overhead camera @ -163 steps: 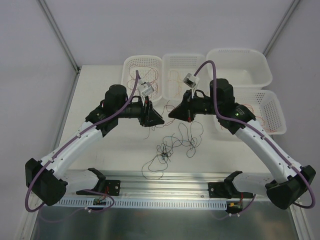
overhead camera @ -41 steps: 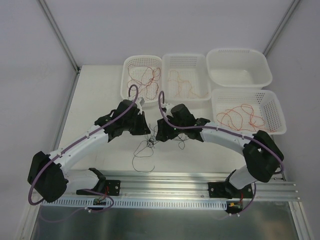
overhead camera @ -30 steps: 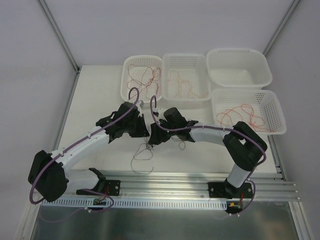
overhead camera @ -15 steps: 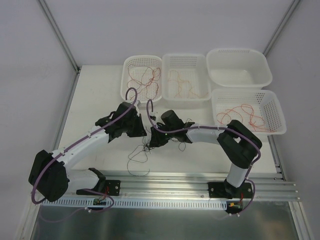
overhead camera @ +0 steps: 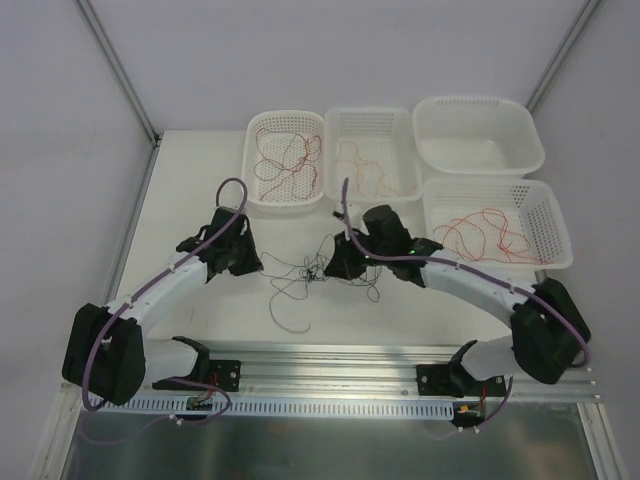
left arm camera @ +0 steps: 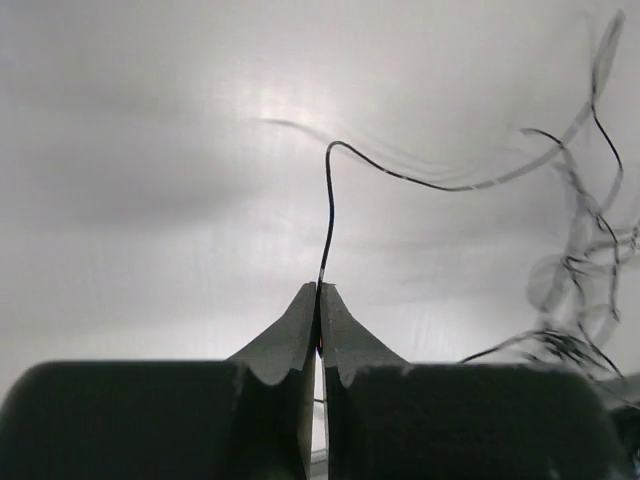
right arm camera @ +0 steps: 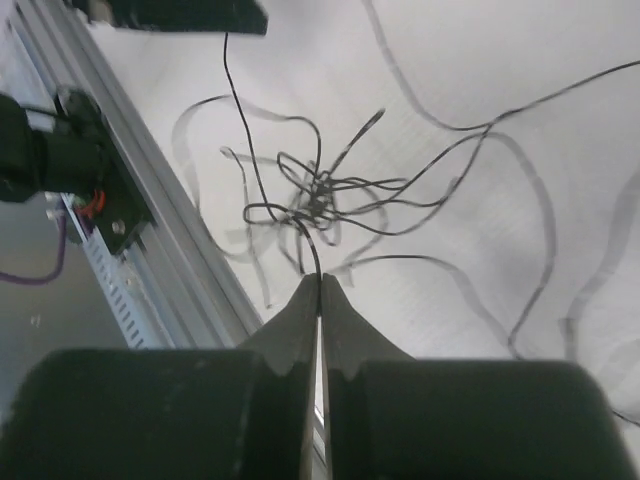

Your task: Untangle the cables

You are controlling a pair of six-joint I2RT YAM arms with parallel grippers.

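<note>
On the counter (overhead camera: pixel 195 195), cables (overhead camera: pixel 312 272) form a thin black knotty clump; left end effector (left arm camera: pixel 318 292) and right end effector (right arm camera: pixel 320 282) each pinch a strand.

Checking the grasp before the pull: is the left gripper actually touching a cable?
Touching. Left wrist view: the left gripper is shut on a black cable, which runs out from between its closed tips.

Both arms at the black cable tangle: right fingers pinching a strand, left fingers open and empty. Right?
No: the left fingers are shut on a black strand as well, as the left wrist view shows. The right fingers do pinch a strand, and both arms are at the black cable tangle.
</note>
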